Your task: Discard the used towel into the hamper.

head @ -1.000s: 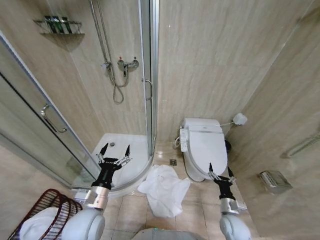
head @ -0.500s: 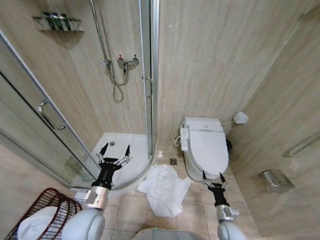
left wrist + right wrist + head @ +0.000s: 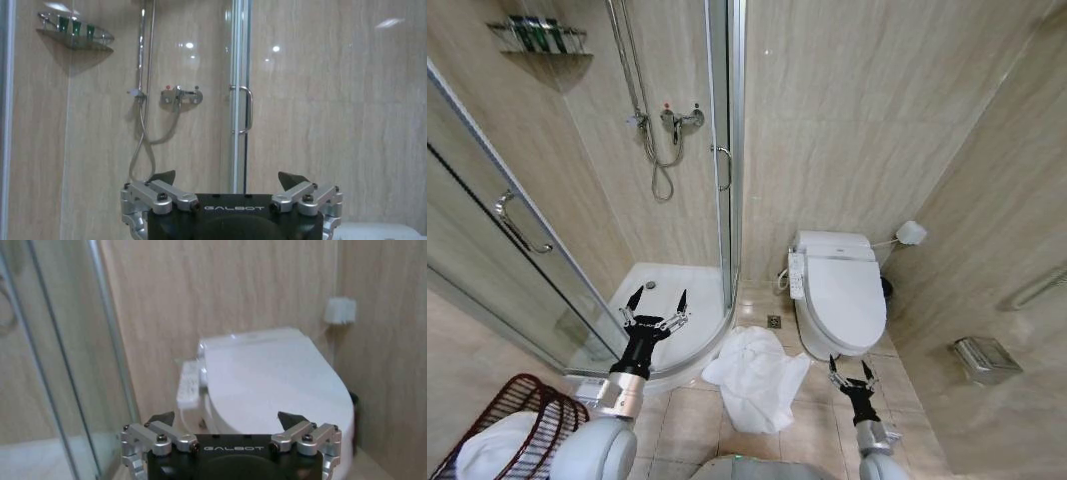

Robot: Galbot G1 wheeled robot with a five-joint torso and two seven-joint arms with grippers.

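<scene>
Now: towel [image 3: 755, 378] crumpled on floor, centre. Hamper [image 3: 512, 425] at 8 o'clock, white cloth inside. Left gripper [image 3: 656, 301] splayed, empty, at shower. Right gripper [image 3: 850, 366] splayed, empty, near toilet [image 3: 842, 293].

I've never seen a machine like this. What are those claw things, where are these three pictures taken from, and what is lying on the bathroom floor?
The claws are the grippers of a two-armed wheeled robot. The wide picture comes from a camera on its head, looking down into a bathroom. The left gripper is raised before the shower, fingers spread; the right gripper is low beside the toilet, also open. Neither holds anything. The other two pictures come from cameras on each wrist: one looks over the left gripper at the shower, the other over the right gripper at the toilet. On the tiled floor lies a crumpled white towel, between the two arms. The dark wire hamper stands at the robot's left, with something white already inside.
</scene>
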